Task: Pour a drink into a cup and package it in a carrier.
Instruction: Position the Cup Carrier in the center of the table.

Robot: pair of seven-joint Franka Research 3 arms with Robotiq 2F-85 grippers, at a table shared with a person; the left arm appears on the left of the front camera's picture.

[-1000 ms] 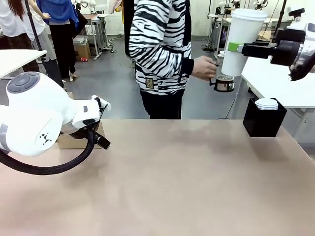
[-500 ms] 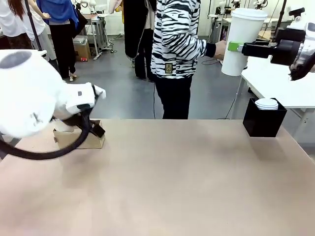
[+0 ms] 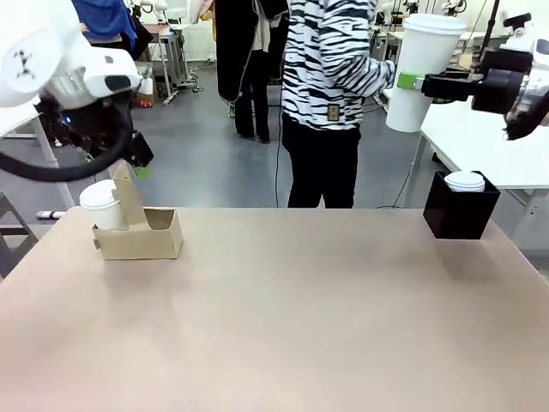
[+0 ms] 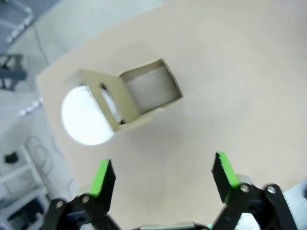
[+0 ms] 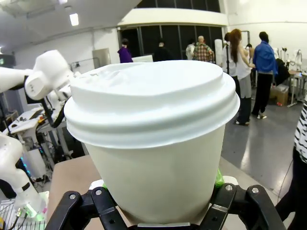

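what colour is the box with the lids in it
Black. The box holding the white lids shows best in the front view.

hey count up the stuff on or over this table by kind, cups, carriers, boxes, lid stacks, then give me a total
Cardboard carrier: 1
White cup: 2, this one in the carrier, the other held up in the right hand
Black box: 1
Stack of lids: 1, in the black box
Total: 5
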